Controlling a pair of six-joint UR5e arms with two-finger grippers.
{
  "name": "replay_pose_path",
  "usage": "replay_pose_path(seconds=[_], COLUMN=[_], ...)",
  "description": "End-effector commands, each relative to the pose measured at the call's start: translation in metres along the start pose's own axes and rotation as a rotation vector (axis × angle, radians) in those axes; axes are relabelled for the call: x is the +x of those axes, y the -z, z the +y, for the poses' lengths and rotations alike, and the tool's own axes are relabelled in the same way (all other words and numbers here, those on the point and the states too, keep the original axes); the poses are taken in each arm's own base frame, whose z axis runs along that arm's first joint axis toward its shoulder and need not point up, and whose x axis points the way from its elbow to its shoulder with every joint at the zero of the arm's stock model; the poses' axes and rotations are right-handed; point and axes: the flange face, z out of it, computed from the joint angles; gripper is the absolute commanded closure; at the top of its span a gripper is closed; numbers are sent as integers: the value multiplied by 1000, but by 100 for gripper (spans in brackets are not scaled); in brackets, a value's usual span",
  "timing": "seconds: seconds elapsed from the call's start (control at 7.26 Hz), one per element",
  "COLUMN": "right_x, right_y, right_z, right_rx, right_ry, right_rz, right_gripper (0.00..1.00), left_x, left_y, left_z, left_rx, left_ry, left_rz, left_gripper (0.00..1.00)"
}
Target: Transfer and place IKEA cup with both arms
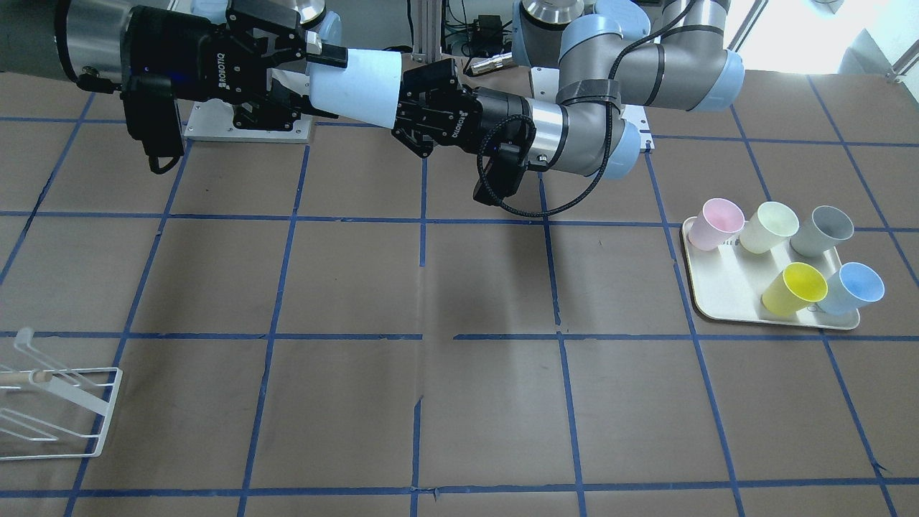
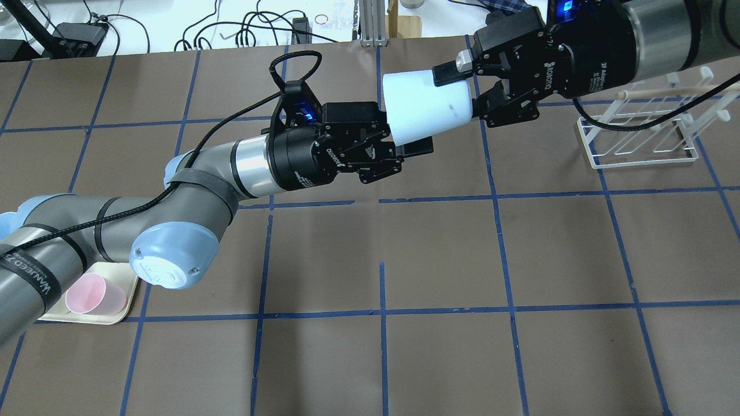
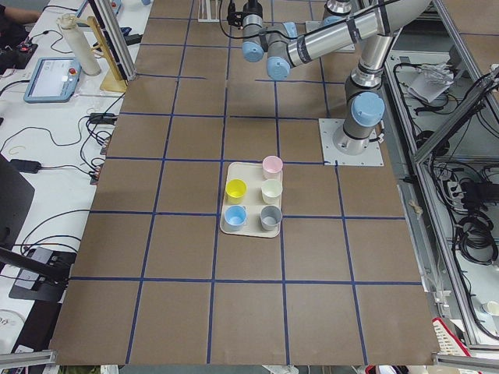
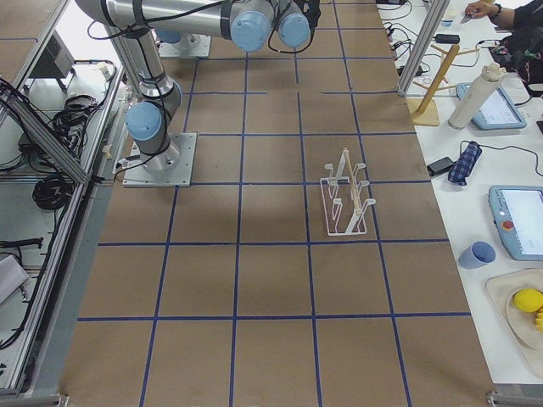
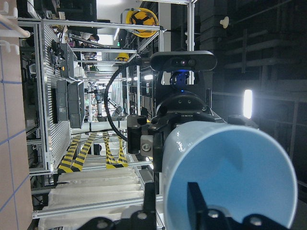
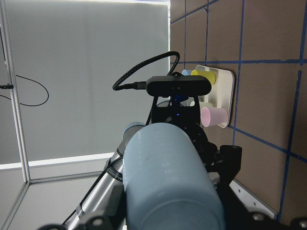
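The IKEA cup (image 2: 425,107), pale blue, hangs on its side in the air between both grippers, over the table's far middle; it also shows in the front view (image 1: 359,82). My right gripper (image 2: 465,92) is shut on its narrow base end, one finger on top, one below. My left gripper (image 2: 417,138) stands at the wide rim. In the left wrist view one finger (image 5: 196,203) is inside the cup, the other outside, with a gap to the wall, so the gripper is open. The right wrist view shows the cup (image 6: 168,182) between the right gripper's fingers.
A cream tray (image 1: 718,301) holds pink (image 1: 718,222), cream, grey (image 1: 826,230), yellow and sky-blue (image 1: 854,287) cups on the robot's left side. A white wire rack (image 2: 642,133) stands on its right side, beside the right arm.
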Motion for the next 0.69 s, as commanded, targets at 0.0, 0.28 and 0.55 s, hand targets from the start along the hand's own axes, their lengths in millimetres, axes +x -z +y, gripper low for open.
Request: replay_pose_path(seconds=[0.0, 0.28, 0.55], right_x=[0, 5, 4], right_y=[0, 0, 0], right_z=[0, -2, -3], right_rx=[0, -10, -4], right_ry=[-5, -12, -34], right_rz=[0, 5, 1], right_gripper=[5, 0, 0], left_x=[3, 5, 5], left_y=[0, 0, 0], left_z=[0, 1, 1], left_rx=[0, 0, -1], left_ry=[-8, -11, -11], left_rz=[0, 1, 1], left_gripper=[100, 100, 100])
